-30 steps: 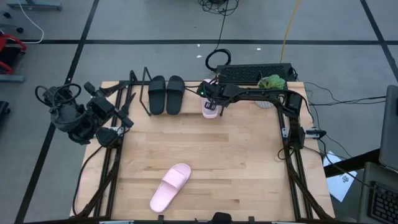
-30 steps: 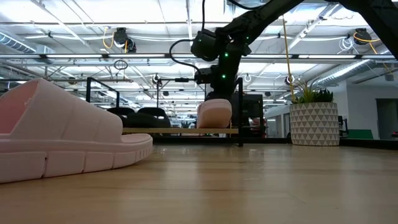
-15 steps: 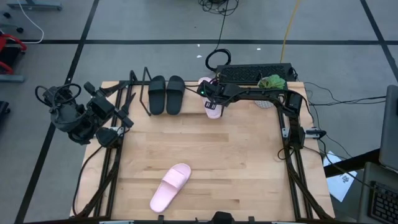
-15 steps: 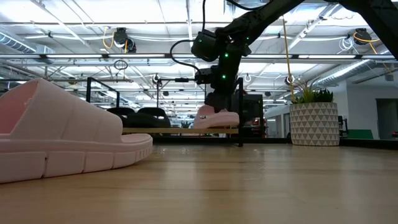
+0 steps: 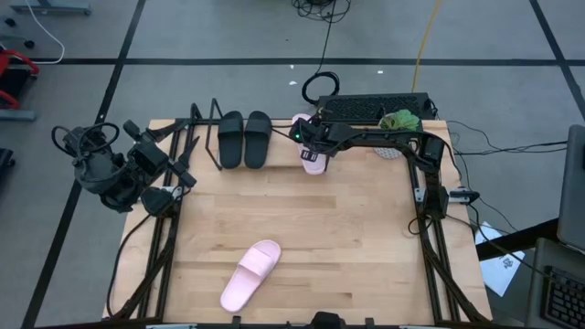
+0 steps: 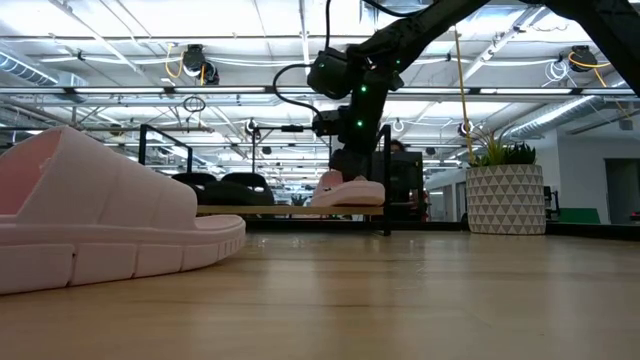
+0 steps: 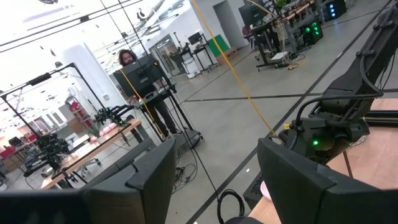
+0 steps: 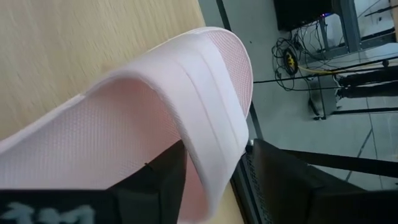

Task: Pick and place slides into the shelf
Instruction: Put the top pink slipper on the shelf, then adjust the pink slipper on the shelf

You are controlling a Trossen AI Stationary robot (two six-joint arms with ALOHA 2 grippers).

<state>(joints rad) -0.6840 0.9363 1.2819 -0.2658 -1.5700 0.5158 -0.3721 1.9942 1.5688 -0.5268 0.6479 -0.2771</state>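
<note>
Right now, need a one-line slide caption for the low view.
Right gripper above a pink slide lying on the shelf; second pink slide on the table in the foreground.

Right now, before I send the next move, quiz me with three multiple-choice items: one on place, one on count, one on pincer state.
1. Where is the loose pink slide?
A. near table edge
B. on the shelf
C. on the keyboard

2. How many slides sit on the shelf?
A. one
B. three
C. four

3. How is the right pincer?
A. shut, lifted away
B. open astride a pink slide's strap
C. gripping a black slide

Key: 1 A, it lies alone near the front edge. 2 B, two black slides plus one pink slide. 3 B, fingers stand apart either side of the strap.
</note>
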